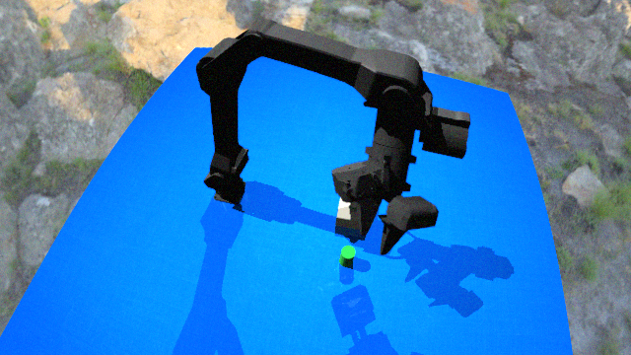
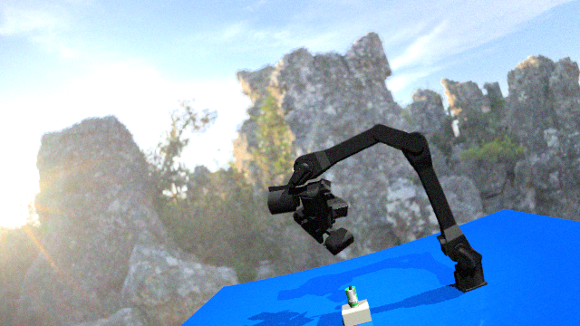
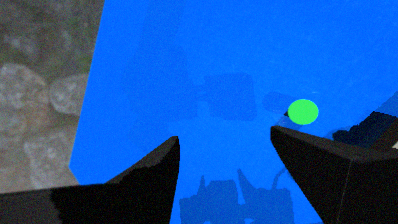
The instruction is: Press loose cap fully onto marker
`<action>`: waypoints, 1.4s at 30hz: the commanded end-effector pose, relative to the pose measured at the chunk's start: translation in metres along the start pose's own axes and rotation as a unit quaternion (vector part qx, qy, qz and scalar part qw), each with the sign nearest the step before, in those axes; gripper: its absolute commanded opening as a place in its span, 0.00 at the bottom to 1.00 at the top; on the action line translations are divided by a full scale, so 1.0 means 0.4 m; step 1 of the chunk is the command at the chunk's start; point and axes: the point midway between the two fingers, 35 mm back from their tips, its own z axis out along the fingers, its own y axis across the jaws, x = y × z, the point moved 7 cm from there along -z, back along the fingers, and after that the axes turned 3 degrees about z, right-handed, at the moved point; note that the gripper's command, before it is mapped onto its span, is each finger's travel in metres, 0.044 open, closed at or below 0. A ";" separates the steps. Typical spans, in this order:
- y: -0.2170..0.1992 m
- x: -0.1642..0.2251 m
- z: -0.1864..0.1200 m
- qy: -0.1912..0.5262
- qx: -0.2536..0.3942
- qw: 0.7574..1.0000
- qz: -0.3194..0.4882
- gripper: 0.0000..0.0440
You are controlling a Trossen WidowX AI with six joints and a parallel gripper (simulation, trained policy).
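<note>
The fingers stand open, nothing between them, with bare worktop and its edge to their left in the wrist view. The marker points up from the pale block, lower centre of the exterior frame. The green cap stands upright near the block, below the top frame's centre. Rocks surround the blue surface.

Green cap upright beside holder block
</note>
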 end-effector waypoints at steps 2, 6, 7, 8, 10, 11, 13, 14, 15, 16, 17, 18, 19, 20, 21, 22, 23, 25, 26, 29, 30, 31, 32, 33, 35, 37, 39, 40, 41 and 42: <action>-0.003 0.003 0.022 -0.005 0.028 1.000 0.005 0.68; -0.006 0.005 0.040 -0.010 0.050 0.999 0.008 0.69; -0.007 0.005 0.045 -0.011 0.056 0.998 0.008 0.69; -0.008 0.005 0.049 -0.012 0.062 0.998 0.009 0.69; -0.010 0.006 0.059 -0.014 0.073 0.997 0.010 0.69; -0.011 0.007 0.063 -0.014 0.078 0.997 0.011 0.69; -0.014 0.007 0.073 -0.016 0.089 0.996 0.012 0.69; -0.015 0.008 0.077 -0.017 0.095 0.995 0.012 0.69; -0.016 0.008 0.082 -0.018 0.101 0.995 0.013 0.69; -0.017 0.008 0.086 -0.019 0.106 0.994 0.013 0.69; -0.019 0.009 0.091 -0.019 0.112 0.993 0.014 0.69; -0.020 0.009 0.096 -0.020 0.118 0.993 0.014 0.69; -0.021 0.009 0.100 -0.020 0.123 0.992 0.015 0.69; -0.022 0.010 0.105 -0.021 0.129 0.991 0.015 0.69; -0.024 0.010 0.109 -0.021 0.135 0.991 0.015 0.69; -0.025 0.010 0.113 -0.022 0.141 0.990 0.016 0.69; -0.027 0.011 0.118 -0.022 0.146 0.989 0.016 0.69; -0.030 0.011 0.126 -0.022 0.158 0.987 0.017 0.69; -0.031 0.011 0.131 -0.022 0.164 0.986 0.017 0.69; -0.036 0.012 0.143 -0.022 0.181 0.983 0.018 0.69; -0.038 0.012 0.147 -0.022 0.187 0.982 0.018 0.69; -0.040 0.013 0.151 -0.022 0.193 0.981 0.019 0.69; -0.042 0.013 0.155 -0.021 0.199 0.980 0.019 0.69; -0.043 0.013 0.159 -0.021 0.205 0.978 0.019 0.69; -0.047 0.013 0.167 -0.019 0.217 0.976 0.020 0.68; -0.051 0.014 0.174 -0.017 0.229 0.973 0.020 0.68; -0.055 0.014 0.182 -0.014 0.240 0.970 0.020 0.68; -0.057 0.014 0.185 -0.013 0.246 0.969 0.020 0.67; -0.059 0.014 0.188 -0.011 0.252 0.967 0.020 0.67; -0.061 0.014 0.192 -0.009 0.258 0.966 0.020 0.67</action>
